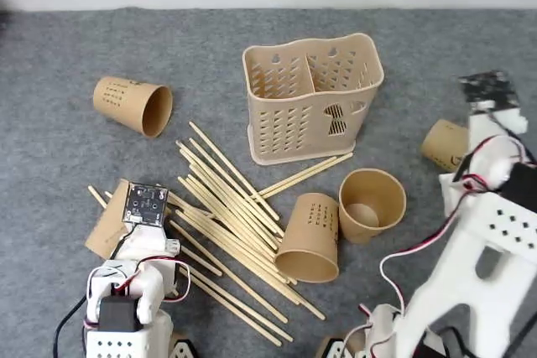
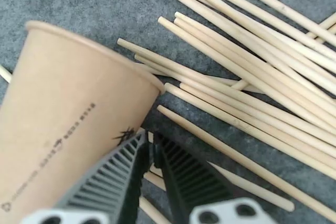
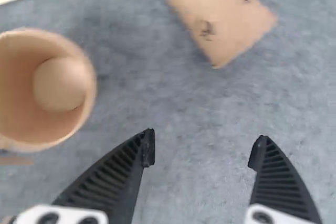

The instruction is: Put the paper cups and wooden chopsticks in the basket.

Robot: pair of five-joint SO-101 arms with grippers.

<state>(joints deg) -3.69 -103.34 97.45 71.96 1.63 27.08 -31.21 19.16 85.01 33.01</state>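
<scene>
The left arm's dark ribbed gripper [image 2: 151, 139] pointed downward, jaws pressed together; the right arm's dark ribbed gripper [image 3: 205, 141] hung with jaws spread wide.

Bare tabletop [image 1: 59, 165] lies open behind the basket [image 1: 285, 127] and along the left side, broken only by one toppled cup [image 1: 132, 105]. The chopstick pile [image 1: 231, 207] fans across the centre from the basket's near left corner toward the left arm, and its sticks overlap closely. The left tool [image 2: 149, 141], fingers together, sits hemmed between a side-lying cup [image 2: 63, 124] and loose sticks. Ahead of the right tool [image 3: 202, 148], jaws spread wide, a lane of bare tabletop runs between an open-mouthed cup [image 3: 44, 85] and an outer cup [image 3: 220, 14]. The open-mouthed cup, a neighbouring cup [image 1: 309, 236] and crossing sticks lie in front of the basket's near face.
</scene>
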